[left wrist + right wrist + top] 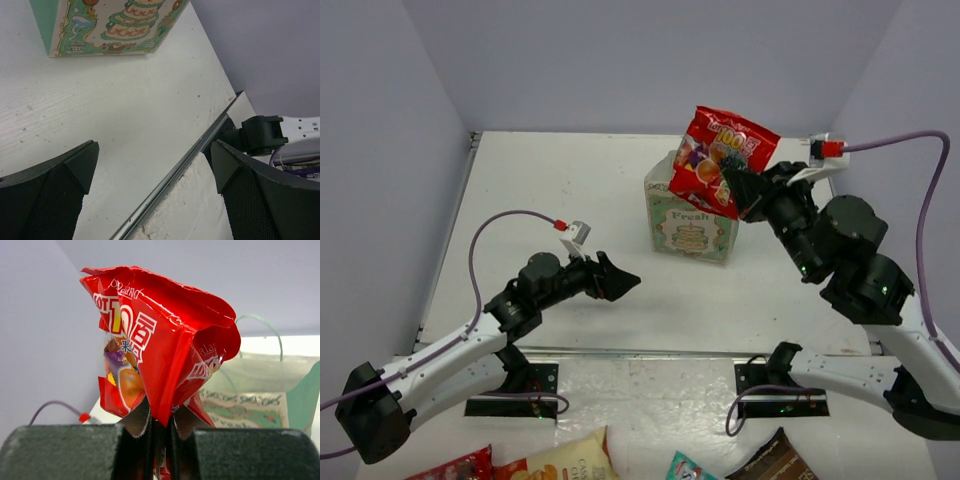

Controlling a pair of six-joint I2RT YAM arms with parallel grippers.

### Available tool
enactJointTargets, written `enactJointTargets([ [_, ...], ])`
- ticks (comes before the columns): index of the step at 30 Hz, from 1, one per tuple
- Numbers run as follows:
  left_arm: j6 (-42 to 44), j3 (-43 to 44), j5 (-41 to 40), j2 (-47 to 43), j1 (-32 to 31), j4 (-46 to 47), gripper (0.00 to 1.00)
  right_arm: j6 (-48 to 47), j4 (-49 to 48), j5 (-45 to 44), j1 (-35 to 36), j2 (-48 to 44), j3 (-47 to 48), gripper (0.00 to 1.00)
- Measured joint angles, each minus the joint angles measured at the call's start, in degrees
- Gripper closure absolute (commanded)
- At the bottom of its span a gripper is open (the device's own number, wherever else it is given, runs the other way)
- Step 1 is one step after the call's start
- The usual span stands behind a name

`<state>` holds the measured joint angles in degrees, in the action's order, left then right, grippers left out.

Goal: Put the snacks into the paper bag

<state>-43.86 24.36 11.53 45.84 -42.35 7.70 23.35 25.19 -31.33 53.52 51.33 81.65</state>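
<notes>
The cream paper bag [692, 225] with a mint-green panel stands upright at the middle of the table. My right gripper [738, 192] is shut on the red candy bag [723, 158] and holds it over the bag's open top, at its right side. In the right wrist view the red candy bag [160, 350] is crumpled between the pads, with the paper bag's opening [260, 390] behind it. My left gripper [628, 282] is open and empty, low over the table in front of the bag's left. The paper bag's base shows in the left wrist view [110, 25]. Other snacks lie in front of the table.
A metal rail [650, 352] runs along the table's near edge. Below it lie a red packet [455, 468], a large yellow-orange chip bag [560, 460], a teal packet [692, 468] and a dark brown pouch [775, 462]. Grey walls enclose the table.
</notes>
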Motion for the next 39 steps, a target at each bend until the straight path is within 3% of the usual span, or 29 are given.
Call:
enactJointTargets([
  [11, 0.2, -0.83, 0.15, -0.79, 0.0, -0.07, 0.0, 0.04, -0.44, 15.5, -18.73, 11.74, 10.43, 1.0],
  [23, 1.49, -0.83, 0.66, -1.25, 0.0, -0.07, 0.0, 7.1, -1.66, 37.57, -36.65, 22.38, 12.9, 1.0],
  [29, 1.53, -0.83, 0.72, -1.22, 0.0, -0.07, 0.0, 9.38, -5.11, 45.16, -41.11, 25.97, 12.04, 1.0],
  [39, 1.55, -0.83, 0.83, -0.76, 0.0, -0.07, 0.0, 10.27, -11.39, 50.47, -41.59, 26.25, 5.27, 1.0],
])
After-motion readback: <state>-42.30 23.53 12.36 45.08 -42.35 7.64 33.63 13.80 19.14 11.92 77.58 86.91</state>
